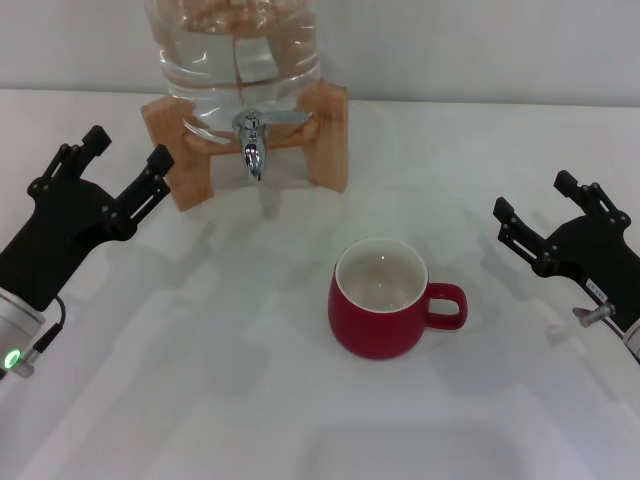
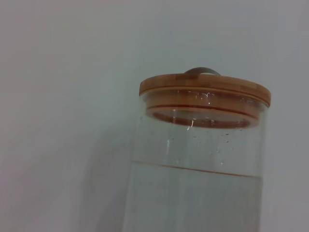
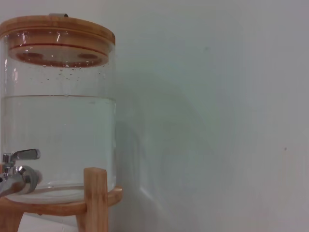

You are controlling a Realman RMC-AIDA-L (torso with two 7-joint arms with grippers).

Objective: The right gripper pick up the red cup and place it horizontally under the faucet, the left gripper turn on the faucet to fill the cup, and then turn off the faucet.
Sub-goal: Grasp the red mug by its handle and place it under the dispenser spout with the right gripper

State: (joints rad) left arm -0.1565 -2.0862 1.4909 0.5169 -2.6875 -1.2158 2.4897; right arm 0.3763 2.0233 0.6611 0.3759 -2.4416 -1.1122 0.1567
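Left edge: our black two-fingered left hand (image 1: 122,168), fingers spread, empty. Upper centre: small chrome faucet (image 1: 250,143) on clear jug. Centre, on white bench (image 1: 200,380): squat glossy red cup (image 1: 383,300), upright, untouched. Right edge: our right hand (image 1: 528,215), spread, empty. Step: pickup unstarted; next, right hand must reach the cup.

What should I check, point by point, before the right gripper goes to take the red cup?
1. Right gripper open and holding nothing: ok.
2. Red cup upright on the table, nothing touching it: ok.
3. Cup handle turned toward the right gripper: ok.
4. Spot under the faucet free for the cup: ok.
5. Left gripper open, off to the side of the wooden stand: ok.
6. Faucet lever fully closed: cannot tell; no water seen running.
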